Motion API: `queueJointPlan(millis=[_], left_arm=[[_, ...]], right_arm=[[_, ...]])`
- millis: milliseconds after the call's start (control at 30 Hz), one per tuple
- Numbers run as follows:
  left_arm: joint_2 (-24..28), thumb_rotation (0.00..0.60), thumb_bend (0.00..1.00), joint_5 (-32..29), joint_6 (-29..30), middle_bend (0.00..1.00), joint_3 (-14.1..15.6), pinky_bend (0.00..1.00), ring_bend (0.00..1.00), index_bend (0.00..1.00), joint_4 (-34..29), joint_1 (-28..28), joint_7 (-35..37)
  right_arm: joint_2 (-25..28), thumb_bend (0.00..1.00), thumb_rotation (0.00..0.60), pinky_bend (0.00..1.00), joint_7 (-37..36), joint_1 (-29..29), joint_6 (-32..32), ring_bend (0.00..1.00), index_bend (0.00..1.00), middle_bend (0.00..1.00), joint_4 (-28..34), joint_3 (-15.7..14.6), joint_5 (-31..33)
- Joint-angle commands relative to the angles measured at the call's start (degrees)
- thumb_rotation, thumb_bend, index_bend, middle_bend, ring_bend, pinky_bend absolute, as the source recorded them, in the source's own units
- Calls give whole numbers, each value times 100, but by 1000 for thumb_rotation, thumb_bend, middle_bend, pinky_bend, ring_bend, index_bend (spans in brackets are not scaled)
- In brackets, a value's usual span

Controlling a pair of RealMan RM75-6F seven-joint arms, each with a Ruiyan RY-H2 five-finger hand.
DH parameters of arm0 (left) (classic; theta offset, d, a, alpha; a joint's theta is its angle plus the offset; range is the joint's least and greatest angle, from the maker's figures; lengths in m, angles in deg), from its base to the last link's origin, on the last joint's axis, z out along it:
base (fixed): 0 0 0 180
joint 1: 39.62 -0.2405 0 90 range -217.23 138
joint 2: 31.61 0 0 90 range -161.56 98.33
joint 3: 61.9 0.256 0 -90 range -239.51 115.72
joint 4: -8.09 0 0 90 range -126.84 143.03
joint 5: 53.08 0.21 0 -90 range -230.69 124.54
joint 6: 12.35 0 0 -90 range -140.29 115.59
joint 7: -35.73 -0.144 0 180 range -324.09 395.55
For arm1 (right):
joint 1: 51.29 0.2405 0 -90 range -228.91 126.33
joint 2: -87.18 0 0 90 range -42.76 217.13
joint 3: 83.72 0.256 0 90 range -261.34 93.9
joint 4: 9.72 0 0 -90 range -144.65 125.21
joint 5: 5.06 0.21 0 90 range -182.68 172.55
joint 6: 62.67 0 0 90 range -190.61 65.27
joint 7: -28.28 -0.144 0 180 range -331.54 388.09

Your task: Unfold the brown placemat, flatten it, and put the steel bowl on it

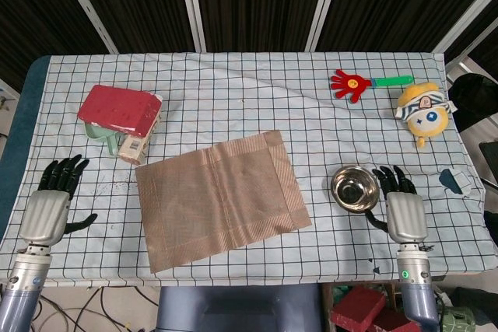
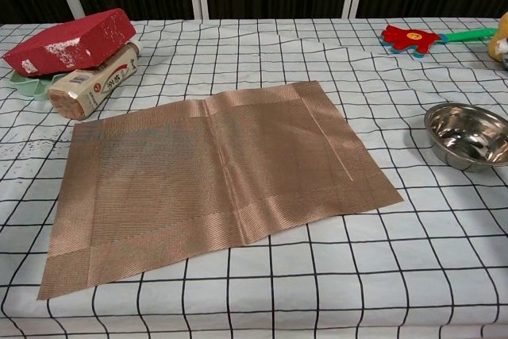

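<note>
Both hands empty, fingers spread: right hand (image 1: 405,211) just beside bowl (image 1: 355,188); left hand (image 1: 47,211) apart from flat placemat (image 1: 220,198).

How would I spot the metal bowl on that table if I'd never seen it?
Start at the brown placemat spread mid-table on the checked tablecloth. Look to its right: the steel bowl sits beside the robot's right hand. It's the only shiny, round, silver thing there.

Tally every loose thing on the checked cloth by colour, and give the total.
Brown: 1, placemat
Steel: 1, bowl
Red: 2, box, hand clapper
Yellow: 1, plush toy
Green: 1, tray
Cream: 1, bottle
Dark blue and white: 1, small thing
Total: 8
</note>
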Motion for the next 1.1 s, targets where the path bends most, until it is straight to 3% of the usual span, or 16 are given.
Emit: queueJointPlan(millis=[33,200,467,767,1100], left_arm=[[73,600,0,-334,-541,24,-28,29,18,52,-614,328,-1070],[-122,600,7,-906,-976,25,-177,30,18,72,-956,711,-2117],[-379,600,145,-1888,-1528,26,-381,30,18,71,-1272,1430,-3369],[-731,600,326,-2876,-1679,26,-486,44,18,52,-1233,2081,-4384],[-1513,600,505,-4116,-1744,26,-523,49,18,48,-758,2910,-5286]], right_arm=[[73,174,600,192,-117,-26,-7,56,166,120,-95,64,-86],[60,174,600,192,-250,-22,-32,56,165,120,-205,149,-144],[71,174,600,192,-400,-40,25,56,165,120,-226,245,-61],[95,174,600,192,-497,-41,49,56,166,120,-241,348,6],[151,174,600,192,-635,-48,124,56,165,120,-225,444,131]])
